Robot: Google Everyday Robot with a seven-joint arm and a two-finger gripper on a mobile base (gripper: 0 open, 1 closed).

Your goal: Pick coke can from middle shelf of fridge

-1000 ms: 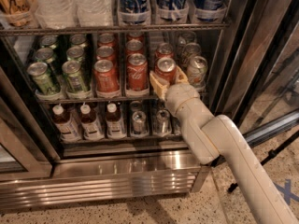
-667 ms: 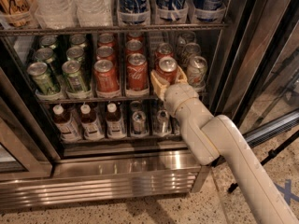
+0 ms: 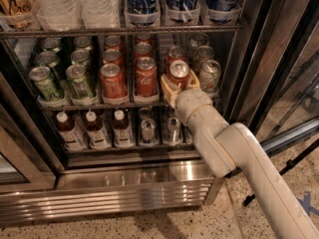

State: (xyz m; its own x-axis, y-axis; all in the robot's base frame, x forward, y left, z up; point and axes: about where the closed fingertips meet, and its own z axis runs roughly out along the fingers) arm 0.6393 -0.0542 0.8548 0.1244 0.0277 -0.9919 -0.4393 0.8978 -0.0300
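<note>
The fridge stands open in front of me. On its middle shelf, lanes hold red, green and silver cans. The coke can I hold is a red one with a silver top, at the front of the lane second from the right. My gripper reaches in from the lower right on a cream arm. Its fingers sit on both sides of that can and are closed against it. The can stands upright on the shelf.
Two more lanes of red cans stand left of the held can, with green cans further left and a silver-white can on its right. Large bottles and blue cans fill the rack above and small brown bottles the rack below. The dark door frame stands on the right.
</note>
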